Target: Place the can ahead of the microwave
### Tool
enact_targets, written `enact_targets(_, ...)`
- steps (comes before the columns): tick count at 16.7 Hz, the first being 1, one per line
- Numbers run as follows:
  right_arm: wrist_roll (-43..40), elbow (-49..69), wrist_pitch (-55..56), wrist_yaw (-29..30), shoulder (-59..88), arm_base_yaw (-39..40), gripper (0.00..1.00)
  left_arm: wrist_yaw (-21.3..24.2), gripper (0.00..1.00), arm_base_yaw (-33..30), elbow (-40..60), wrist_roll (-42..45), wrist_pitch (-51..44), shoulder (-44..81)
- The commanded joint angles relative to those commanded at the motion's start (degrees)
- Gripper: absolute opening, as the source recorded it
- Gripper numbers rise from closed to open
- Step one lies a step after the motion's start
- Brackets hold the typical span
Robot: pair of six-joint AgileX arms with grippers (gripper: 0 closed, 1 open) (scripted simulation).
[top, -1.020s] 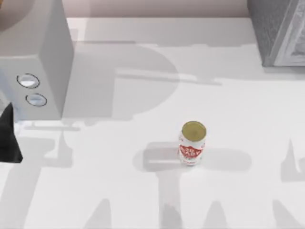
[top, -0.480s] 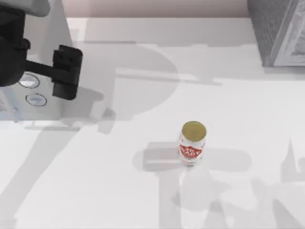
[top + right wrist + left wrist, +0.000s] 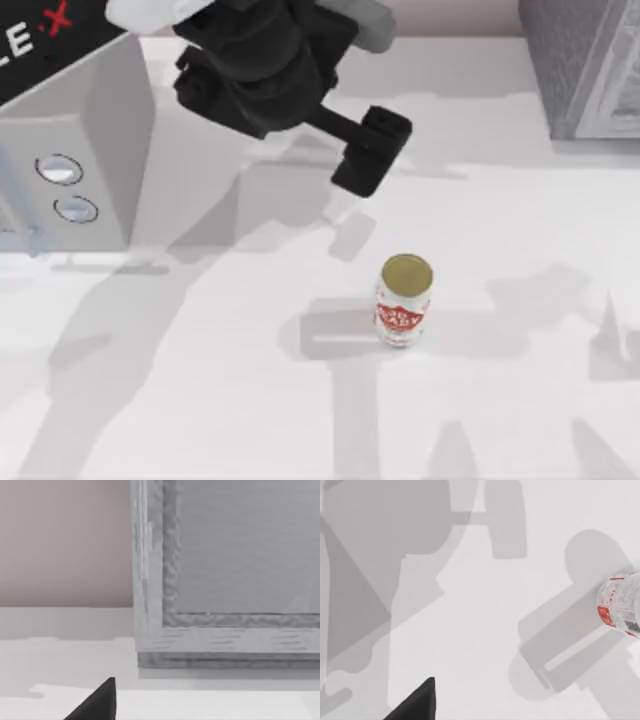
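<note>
can (image 3: 621, 606) at frame edge on white table (image 3: 480, 630) w/ shadows; dark gripper fingertip (image 3: 420, 704) well apart.

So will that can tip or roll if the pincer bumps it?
Probably tips easily: the can stands upright, narrow and taller than wide. Once down, its round wall would likely roll. Its rigid-looking metal should hold shape when the left pincer squeezes.

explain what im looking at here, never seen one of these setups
This is a simulated table with two robot arms. The top view looks down at a slant. The black left arm reaches over the table, its gripper apart from the can, holding nothing. The can stands upright mid-table. The pale microwave sits at the left, a darker speckled box at the far right. The other two pictures come from cameras on each wrist: the left one sees the table and the can, the right one faces the speckled box.
</note>
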Motion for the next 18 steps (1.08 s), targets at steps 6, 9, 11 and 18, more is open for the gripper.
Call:
enact_targets(6, 0.00, 0.00, 0.00, 0.00, 0.00, 0.00, 1.00, 0.49, 1.00, -8.37, 21.63, -0.17, -14.35, 23.45)
enact_targets(9, 0.00, 0.00, 0.00, 0.00, 0.00, 0.00, 1.00, 0.64, 1.00, -10.26, 26.41, -0.20, -17.59, 28.61)
enact_targets(11, 0.00, 0.00, 0.00, 0.00, 0.00, 0.00, 1.00, 0.66, 1.00, -10.49, 26.99, -0.20, -17.98, 29.23)
enact_targets(18, 0.00, 0.00, 0.00, 0.00, 0.00, 0.00, 1.00, 0.66, 1.00, -10.35, 24.46, -0.04, -15.57, 29.05)
